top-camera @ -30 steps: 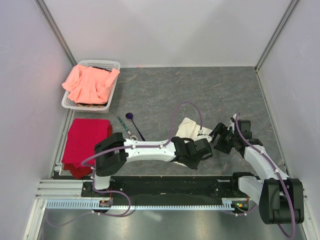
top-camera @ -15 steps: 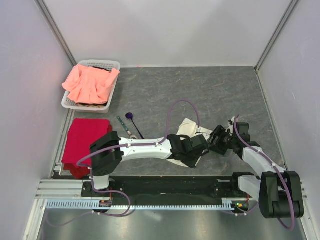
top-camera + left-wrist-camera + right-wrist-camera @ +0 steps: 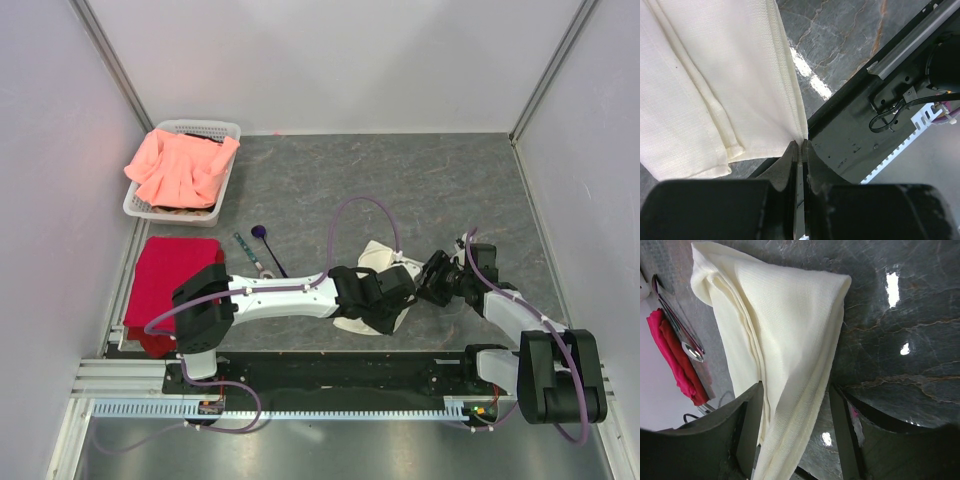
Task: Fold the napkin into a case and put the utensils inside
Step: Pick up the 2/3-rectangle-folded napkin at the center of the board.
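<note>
The cream-white napkin (image 3: 374,256) lies folded in several layers at the table's front middle, partly hidden under both grippers. My left gripper (image 3: 384,310) is shut on the napkin's near corner (image 3: 801,141), close to the black front rail. My right gripper (image 3: 430,281) is open, with one jaw on each side of the napkin's raised fold (image 3: 785,340). Two utensils (image 3: 262,252) lie on the table left of the napkin: one with a round purple head (image 3: 259,232) and a spoon (image 3: 692,351) with a shiny silver bowl.
A red cloth (image 3: 172,278) lies at the left front. A white basket (image 3: 228,131) holding a salmon-pink cloth (image 3: 180,166) stands at the back left. The black rail (image 3: 900,60) runs along the near edge, right under my left gripper.
My left gripper has risen a little with the napkin's corner pinched. My right gripper has moved left onto the napkin's fold.
</note>
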You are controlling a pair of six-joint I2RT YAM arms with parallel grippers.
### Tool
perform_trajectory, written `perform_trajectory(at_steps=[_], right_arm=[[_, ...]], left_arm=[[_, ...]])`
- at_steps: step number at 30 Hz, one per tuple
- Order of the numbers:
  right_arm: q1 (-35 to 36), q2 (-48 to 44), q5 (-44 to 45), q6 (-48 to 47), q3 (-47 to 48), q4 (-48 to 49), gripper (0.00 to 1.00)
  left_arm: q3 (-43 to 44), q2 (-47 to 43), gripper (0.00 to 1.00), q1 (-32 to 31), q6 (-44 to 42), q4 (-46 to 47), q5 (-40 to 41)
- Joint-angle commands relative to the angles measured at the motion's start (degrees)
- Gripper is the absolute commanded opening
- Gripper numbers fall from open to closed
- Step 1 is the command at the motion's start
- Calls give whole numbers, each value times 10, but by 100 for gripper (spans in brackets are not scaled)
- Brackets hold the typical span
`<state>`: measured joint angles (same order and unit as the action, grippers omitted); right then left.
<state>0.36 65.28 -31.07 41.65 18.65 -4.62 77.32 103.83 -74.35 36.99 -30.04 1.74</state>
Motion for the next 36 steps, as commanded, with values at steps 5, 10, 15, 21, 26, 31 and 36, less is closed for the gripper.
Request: perform_trajectory(at_steps=[5, 10, 15, 21, 26, 31, 36], right_arm=[[-1, 11, 34, -46, 15, 8, 59], [-2, 18, 44, -51, 19, 14, 50], [-1, 30, 39, -64, 19, 39, 35], [-1, 35, 36, -76, 17, 61, 4], [-1, 36, 22, -77, 25, 60, 0], [-1, 43, 8, -82, 34, 52, 0], [-1, 57, 2, -84, 53, 31, 0]], left_arm=[[-28, -31, 2, 1, -2, 36, -16], [-38, -35, 2, 2, 7, 50, -34], [-44, -31, 2, 2, 12, 63, -51], [-37, -24, 11, 1, 8, 67, -75], [-46, -47, 50, 18, 14, 69, -92], [-51, -72, 43, 102, 19, 70, -103], [-45, -46, 20, 214, 31, 109, -132]])
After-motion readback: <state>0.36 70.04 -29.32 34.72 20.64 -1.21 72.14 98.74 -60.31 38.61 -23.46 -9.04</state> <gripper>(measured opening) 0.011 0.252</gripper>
